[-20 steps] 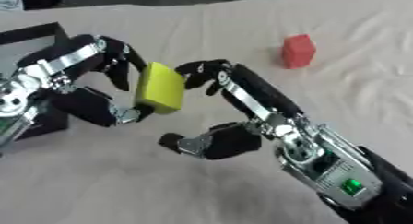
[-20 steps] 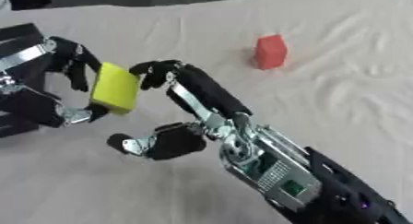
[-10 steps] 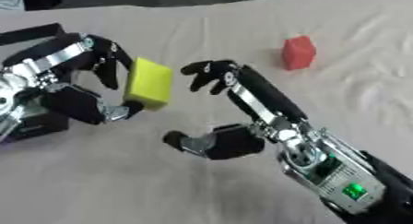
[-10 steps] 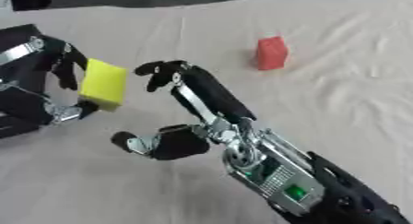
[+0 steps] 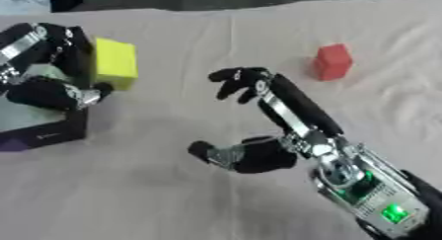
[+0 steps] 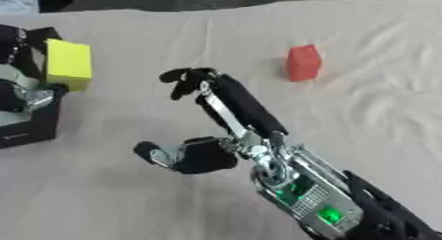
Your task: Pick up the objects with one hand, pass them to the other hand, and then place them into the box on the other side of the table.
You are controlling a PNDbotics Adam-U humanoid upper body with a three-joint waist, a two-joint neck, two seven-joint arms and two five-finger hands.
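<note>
Yellow foam fills my left hand: the yellow block sits pinched between my fingers curled over its far left side and my thumb pressing up under its lower corner. It hangs upright just at the right edge of the black box, which lies at the table's left border. Whether the block is over the box's opening or just outside its wall, I cannot tell.

Out in the middle, my right hand holds nothing. Its fingers are stretched forward with the tips bent down, and its thumb juts out to the left, well apart from them, so the hand stands wide. Open cloth lies between these fingertips and the block, and more open cloth spreads below and to the left of my thumb.

Beyond my right hand, near the far right, the red block stands alone on the beige tablecloth, well apart from both hands, with wrinkled cloth around it.

My left eye view shows more of my left hand and wrist, along with the box's front wall and a purple patch at its corner. My right eye view cuts that hand at the frame's edge. My right forearm enters from the lower right corner, green lights glowing on its casing.
</note>
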